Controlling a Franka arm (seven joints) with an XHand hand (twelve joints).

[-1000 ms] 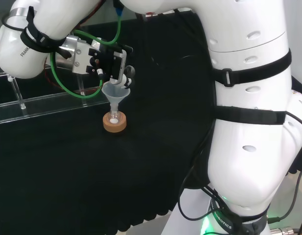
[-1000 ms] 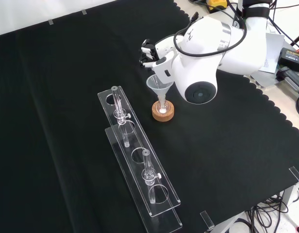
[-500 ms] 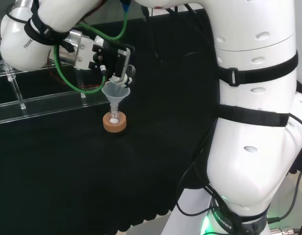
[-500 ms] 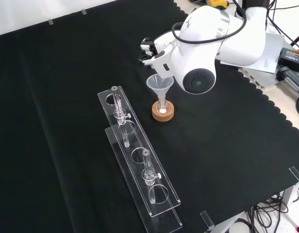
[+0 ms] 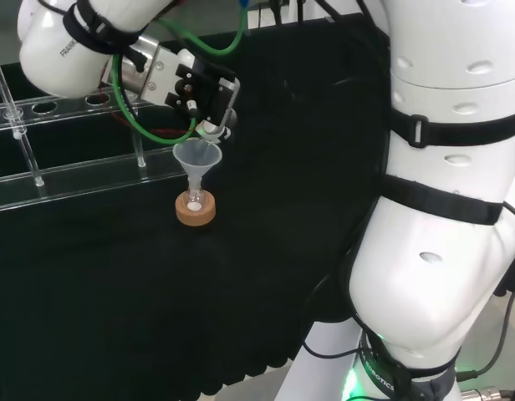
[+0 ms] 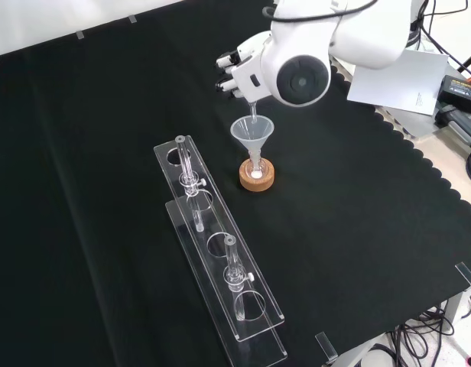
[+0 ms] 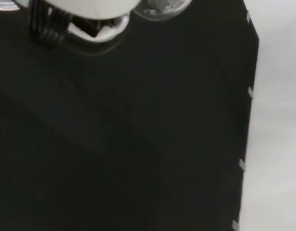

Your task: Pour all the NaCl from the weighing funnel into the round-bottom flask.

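Observation:
A small round-bottom flask (image 5: 195, 203) (image 6: 255, 171) sits in a cork ring (image 5: 196, 215) (image 6: 257, 180) on the black cloth, with white powder in its bottom. A clear funnel (image 5: 197, 158) (image 6: 252, 133) stands in the flask's neck. My hand (image 5: 197, 90) (image 6: 234, 72) hovers just above it, fingers curled round the clear glass weighing funnel (image 5: 214, 128) (image 6: 253, 115). That piece is tipped steeply, its narrow end pointing down into the funnel's mouth. In the wrist view a blurred white part of the hand (image 7: 85, 14) and a bit of clear glass (image 7: 160, 6) show over the cloth.
A long clear acrylic rack (image 6: 220, 260) (image 5: 73, 175) with glass tubes stands close beside the flask, to its left in the front view. White paper (image 6: 404, 80) and cables lie past the cloth's scalloped edge at the front view's right.
The arm has lifted and swung; the hand has kept its height above the funnel and tipped the weighing funnel more steeply. Flask, funnel and rack stay in place.

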